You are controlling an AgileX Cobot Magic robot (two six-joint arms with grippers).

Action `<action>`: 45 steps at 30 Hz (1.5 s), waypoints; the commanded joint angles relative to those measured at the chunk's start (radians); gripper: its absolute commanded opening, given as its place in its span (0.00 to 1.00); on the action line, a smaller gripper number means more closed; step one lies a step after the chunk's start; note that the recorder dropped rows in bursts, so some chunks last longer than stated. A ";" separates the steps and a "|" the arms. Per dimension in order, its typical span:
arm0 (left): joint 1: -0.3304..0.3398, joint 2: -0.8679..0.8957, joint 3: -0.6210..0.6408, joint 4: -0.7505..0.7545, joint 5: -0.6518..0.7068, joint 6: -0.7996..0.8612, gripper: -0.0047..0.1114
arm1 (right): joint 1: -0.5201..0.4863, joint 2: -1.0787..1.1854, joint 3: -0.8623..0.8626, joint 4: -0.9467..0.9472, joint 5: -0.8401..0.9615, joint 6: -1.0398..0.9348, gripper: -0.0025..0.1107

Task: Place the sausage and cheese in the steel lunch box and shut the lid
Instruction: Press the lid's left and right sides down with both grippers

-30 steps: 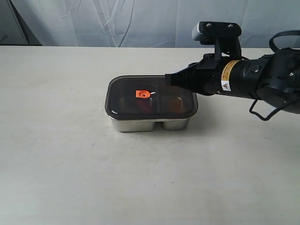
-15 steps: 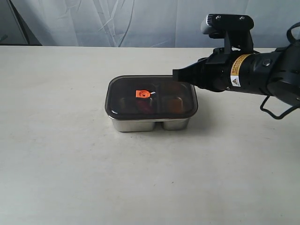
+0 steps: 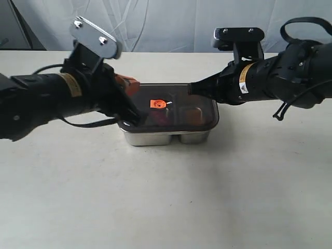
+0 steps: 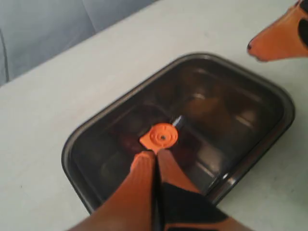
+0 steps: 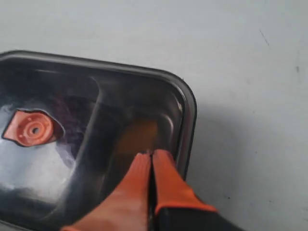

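Outside cam, box: the steel lunch box (image 3: 166,138) is sitting mid-table (image 3: 166,207), with its long axis running left to right across the view.
Outside cam, lid: the lid (image 3: 181,98) is lying flat on the box and covering both compartments, with the orange valve tab (image 3: 158,104) facing up.
Outside cam, contents: the sausage (image 3: 161,117) is showing as a dark reddish shape under the tint in the left compartment, and the cheese (image 3: 194,115) is in the right one. Can't tell which way the sausage is pointing.
Outside cam, count: one box, one lid, two compartments, one sausage, one cheese, two claws.
Outside cam, claws: the left gripper (image 3: 133,119) is reaching in at the lid's left end. The right gripper (image 3: 191,89) is hanging over the far right part.
Left wrist, claw: the left gripper (image 4: 155,155) is pinching shut on nothing, tips just beside the valve tab (image 4: 162,136). Can't tell if it's touching the lid (image 4: 231,86).
Right wrist, claw: the right gripper (image 5: 151,155) is also pinching shut and empty. Its tips are sitting over the lid (image 5: 144,91) above the cheese (image 5: 137,137), near the rim.
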 commanded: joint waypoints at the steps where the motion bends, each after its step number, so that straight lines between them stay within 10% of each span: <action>1: 0.032 0.113 -0.026 0.050 0.018 0.001 0.04 | -0.017 0.022 -0.009 0.005 0.047 -0.008 0.01; 45: 0.056 0.125 -0.026 0.059 -0.020 -0.001 0.04 | -0.051 0.103 -0.015 0.180 0.119 -0.191 0.01</action>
